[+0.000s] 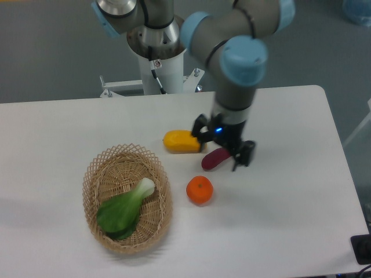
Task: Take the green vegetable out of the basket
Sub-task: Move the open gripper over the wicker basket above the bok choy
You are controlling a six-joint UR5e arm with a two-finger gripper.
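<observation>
Camera view: bok choy (123, 209) lies inside the basket (95, 174), stem end toward the upper right, untouched. Pincer (223, 152) hangs spread and empty over the sweet potato (215, 158), well apart from the basket. Judged step: approach under way. Next move requires travel over the basket, then descent onto the vegetable.

Bok choy (123, 208) uncovered in basket (95, 168); orange (199, 190) near rim.
</observation>
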